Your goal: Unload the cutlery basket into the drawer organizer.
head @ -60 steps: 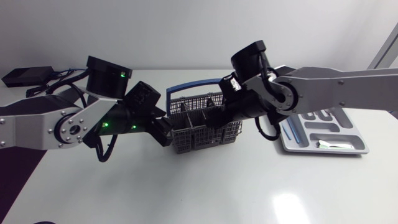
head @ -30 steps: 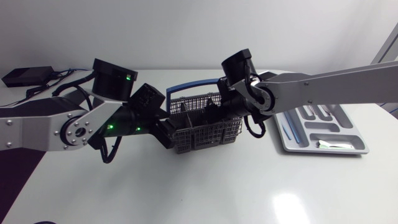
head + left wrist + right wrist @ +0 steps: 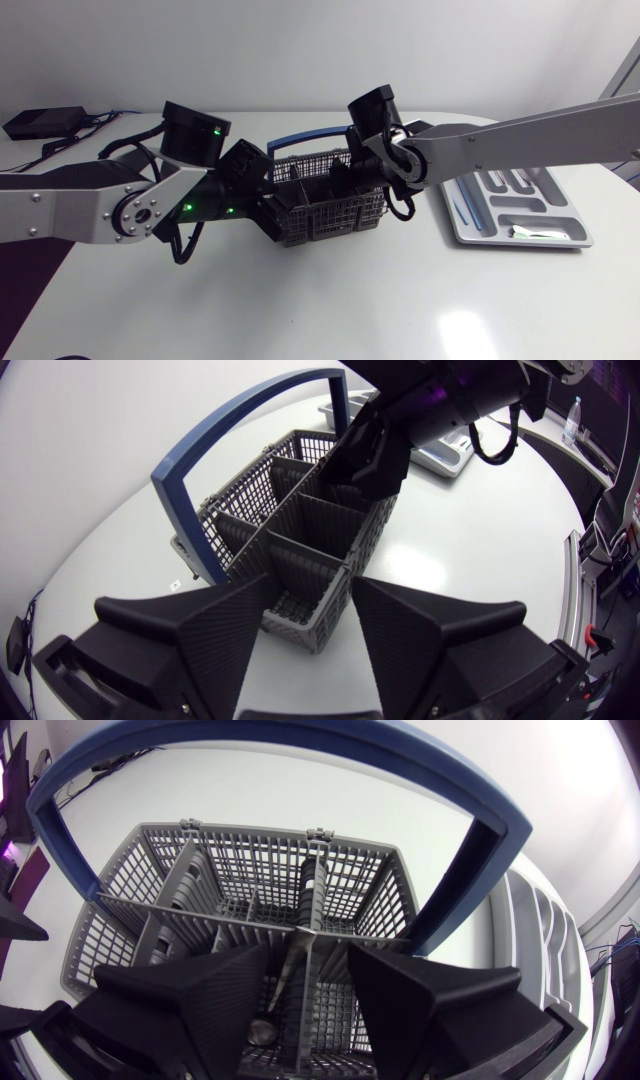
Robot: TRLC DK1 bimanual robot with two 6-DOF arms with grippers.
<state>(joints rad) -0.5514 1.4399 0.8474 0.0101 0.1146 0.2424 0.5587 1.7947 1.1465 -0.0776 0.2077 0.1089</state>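
Grey mesh cutlery basket (image 3: 325,205); blue arched handle (image 3: 305,139).

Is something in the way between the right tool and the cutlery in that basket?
Nothing visible blocks it. The right tool hangs open over the basket, a utensil standing just ahead between its fingers; the basket's dividers only flank it.

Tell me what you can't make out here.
Head view: cutlery basket contents, hidden by right gripper.
Right wrist view: utensil type, partly behind a divider.
Head view: drawer organizer contents, too small.
Left wrist view: right gripper's fingertips, inside the basket.
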